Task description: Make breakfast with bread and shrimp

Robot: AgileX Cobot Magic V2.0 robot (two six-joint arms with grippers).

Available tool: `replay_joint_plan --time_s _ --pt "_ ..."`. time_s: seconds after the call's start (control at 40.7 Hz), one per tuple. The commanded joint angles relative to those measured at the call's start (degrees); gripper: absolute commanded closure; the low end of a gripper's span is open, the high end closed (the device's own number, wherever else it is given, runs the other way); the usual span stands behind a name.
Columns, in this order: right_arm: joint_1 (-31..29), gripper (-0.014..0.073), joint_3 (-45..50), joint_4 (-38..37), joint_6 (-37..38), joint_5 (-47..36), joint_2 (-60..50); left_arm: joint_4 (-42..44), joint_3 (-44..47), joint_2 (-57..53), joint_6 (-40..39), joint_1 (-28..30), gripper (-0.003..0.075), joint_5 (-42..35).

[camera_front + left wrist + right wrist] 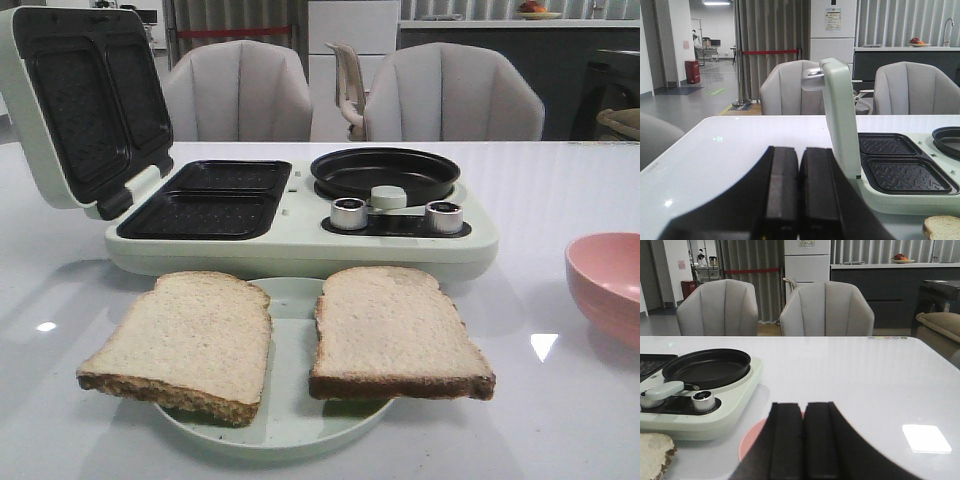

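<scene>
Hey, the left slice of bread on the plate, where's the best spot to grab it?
Probably the left slice by its outer left edge, coming in from the left. That edge overhangs the plate rim, so a finger can slip underneath, and the right slice stays out of the way.

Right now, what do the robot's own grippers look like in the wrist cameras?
Both the left gripper and the right gripper show two flat, matte black, blocky rectangular fingers side by side, widening into a black base. No cables or sleeves show. A small yellowish mark sits low on the left one.

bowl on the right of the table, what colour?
Pink; the bowl shows best in the front view, cut off by the frame edge.
</scene>
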Motion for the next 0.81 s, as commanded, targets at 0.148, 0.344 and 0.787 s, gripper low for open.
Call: replay_joint_plan --time_s 0.148,0.344,0.787 --pt "-0.28 0.0559 -0.95 -0.21 -0.33 -5.59 -1.3 -0.49 0.32 -1.22 -0.38 -0.12 0.0608 -4.8" --pt "-0.28 0.0559 -0.95 -0.21 -0.33 -5.59 -1.3 -0.49 0.32 -1.22 -0.38 -0.12 0.0608 -4.8" --pt "-0.28 0.0559 -5.38 -0.21 -0.33 -2.76 -1.3 -2.31 -0.94 -1.22 -0.38 -0.12 0.0608 -9.04"
